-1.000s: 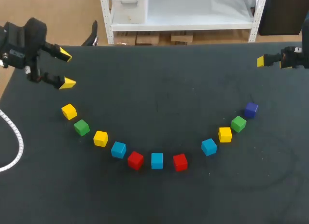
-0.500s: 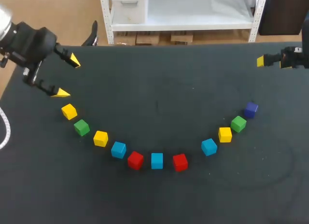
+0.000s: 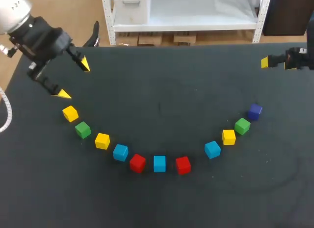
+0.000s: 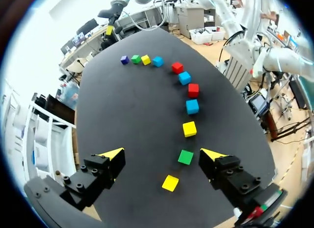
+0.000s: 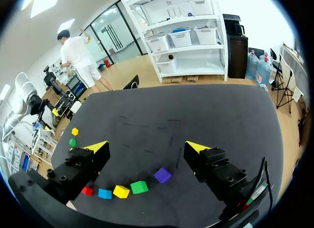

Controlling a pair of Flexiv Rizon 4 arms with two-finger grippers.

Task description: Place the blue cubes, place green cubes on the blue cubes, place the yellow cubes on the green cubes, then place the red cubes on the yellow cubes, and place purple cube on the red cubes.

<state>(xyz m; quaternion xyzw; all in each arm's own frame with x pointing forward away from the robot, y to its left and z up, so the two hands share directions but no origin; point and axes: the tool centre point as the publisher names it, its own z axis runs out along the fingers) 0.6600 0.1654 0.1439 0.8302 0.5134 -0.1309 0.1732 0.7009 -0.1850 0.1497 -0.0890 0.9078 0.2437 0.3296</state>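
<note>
Nothing is stacked, so we judge the first step in hand. Our left gripper (image 3: pixel 73 79) hangs spread and empty near the arc's small yellow end cube (image 3: pixel 70 113), our right gripper (image 5: pixel 146 147) likewise at the black table's (image 3: pixel 162 80) far edge. Next we need the nearest small blue cube (image 3: pixel 120 152), fourth along the arc.

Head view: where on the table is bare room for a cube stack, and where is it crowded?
Bare: the middle of the black table, inside the arc of coloured cubes, and the strip between arc and near edge. Crowded: the arc itself, tightest where two red cubes flank the middle blue cube.
</note>
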